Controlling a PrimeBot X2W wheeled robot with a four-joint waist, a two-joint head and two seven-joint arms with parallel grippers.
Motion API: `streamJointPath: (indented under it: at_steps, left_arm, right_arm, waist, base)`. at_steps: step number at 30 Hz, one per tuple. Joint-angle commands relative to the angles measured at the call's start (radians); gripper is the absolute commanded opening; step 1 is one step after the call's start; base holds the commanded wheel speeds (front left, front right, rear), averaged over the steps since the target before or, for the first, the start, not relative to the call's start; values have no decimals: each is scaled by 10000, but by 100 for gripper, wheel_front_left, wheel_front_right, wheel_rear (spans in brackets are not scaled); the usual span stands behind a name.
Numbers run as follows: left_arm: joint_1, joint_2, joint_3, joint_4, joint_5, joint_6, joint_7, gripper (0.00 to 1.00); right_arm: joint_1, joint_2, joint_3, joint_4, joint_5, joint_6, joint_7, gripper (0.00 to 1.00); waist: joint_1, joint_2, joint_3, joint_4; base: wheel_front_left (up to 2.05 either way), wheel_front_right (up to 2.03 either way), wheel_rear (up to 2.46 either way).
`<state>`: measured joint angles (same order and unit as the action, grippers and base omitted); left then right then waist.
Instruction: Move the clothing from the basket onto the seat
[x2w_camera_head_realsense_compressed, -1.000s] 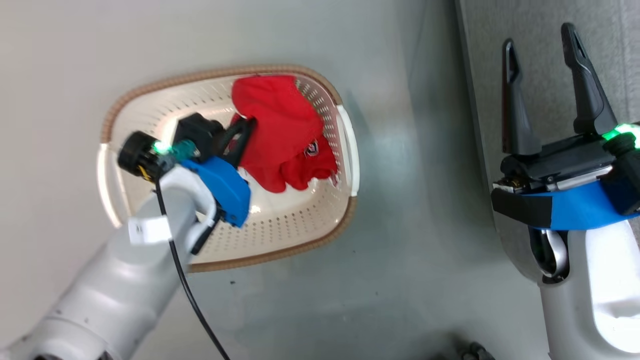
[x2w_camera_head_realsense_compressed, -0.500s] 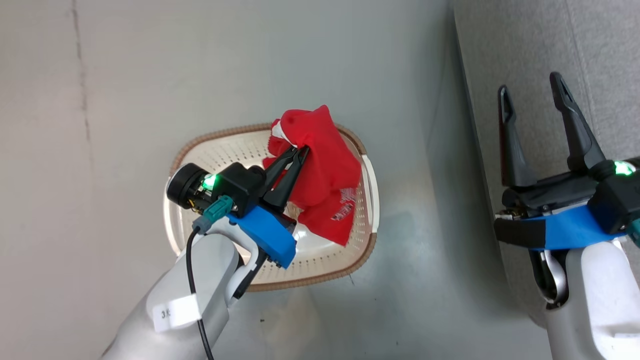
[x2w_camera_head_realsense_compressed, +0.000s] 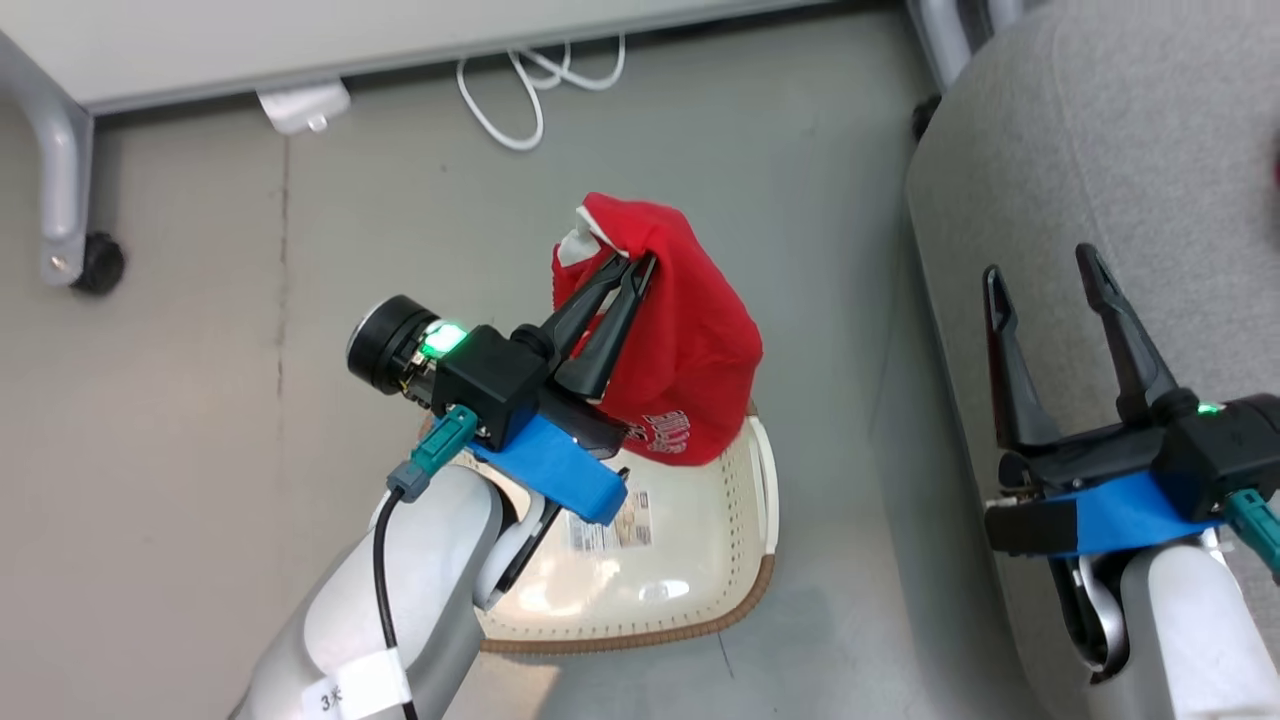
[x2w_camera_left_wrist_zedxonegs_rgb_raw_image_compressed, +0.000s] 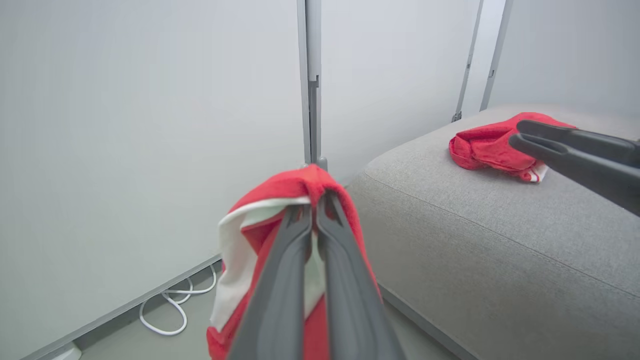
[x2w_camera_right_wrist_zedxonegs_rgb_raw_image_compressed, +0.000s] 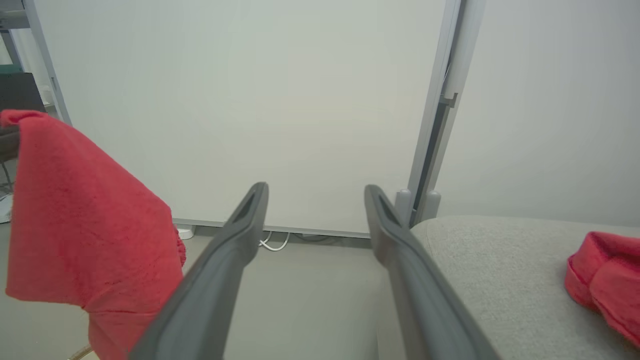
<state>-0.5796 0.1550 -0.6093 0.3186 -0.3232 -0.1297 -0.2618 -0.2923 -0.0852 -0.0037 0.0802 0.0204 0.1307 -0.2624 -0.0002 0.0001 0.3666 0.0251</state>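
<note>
Left wrist view, starting at the jaws: the left gripper (x2w_camera_left_wrist_zedxonegs_rgb_raw_image_compressed: 315, 200) is pinched tight on a bunched fold of a red garment (x2w_camera_left_wrist_zedxonegs_rgb_raw_image_compressed: 280, 187). The fold rides over the fingertips and the white trim (x2w_camera_left_wrist_zedxonegs_rgb_raw_image_compressed: 232, 260) falls down one side. In the head view the same left gripper (x2w_camera_head_realsense_compressed: 635, 265) holds the red garment (x2w_camera_head_realsense_compressed: 700, 350) aloft above the basket's far rim. The cloth hangs as a limp pouch with its printed hem lowest. Whether that hem is clear of the basket (x2w_camera_head_realsense_compressed: 700, 570) I cannot quite tell from above. The basket's bare bottom shows a barcode sticker (x2w_camera_head_realsense_compressed: 610, 520) and no other cloth that I can see.

The right gripper (x2w_camera_head_realsense_compressed: 1038, 262) hovers over the near edge of the seat (x2w_camera_head_realsense_compressed: 1100, 130), jaws spread wide and holding nothing. A second red garment (x2w_camera_left_wrist_zedxonegs_rgb_raw_image_compressed: 487, 145) lies crumpled toward the seat's far edge.

The cloth looks light and soft, with no stiffness. It should drape and swing rather than resist, and it can come to no harm. The risk is slip, so the best hold is a thick gathered fold like this one, not a single thin edge.
</note>
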Motion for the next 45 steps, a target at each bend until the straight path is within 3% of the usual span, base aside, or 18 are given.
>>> streamJointPath:
  at_steps: [1,16,30,37,45]
  left_arm:
    - [-167,-29,95,-247,146,-13,-48,0]
    - [-1061,-255,-373,-716,241,-15,-47,0]
    - [-942,-164,-575,-512,97,-14,-47,0]
    - [-930,-152,-580,-499,123,-14,-47,0]
    - [-983,-156,-529,-480,165,-14,-48,0]
  right_arm:
    - [275,8,2,67,64,1,-38,100]
    - [1127,107,72,341,215,1,-38,100]
    - [1559,170,11,291,263,1,-38,100]
    - [1256,52,471,191,226,1,-38,100]
    - [593,-243,1746,53,273,1,-38,100]
  waist:
    - [2,-1,-657,84]
    - [2,-1,-2341,89]
    - [2,-1,-2724,81]
    - [2,-1,-2632,109]
    - [2,-1,-2524,104]
  base:
    - [0,0,0]
    - [0,0,0]
    - [0,0,0]
    - [0,0,0]
    - [0,0,0]
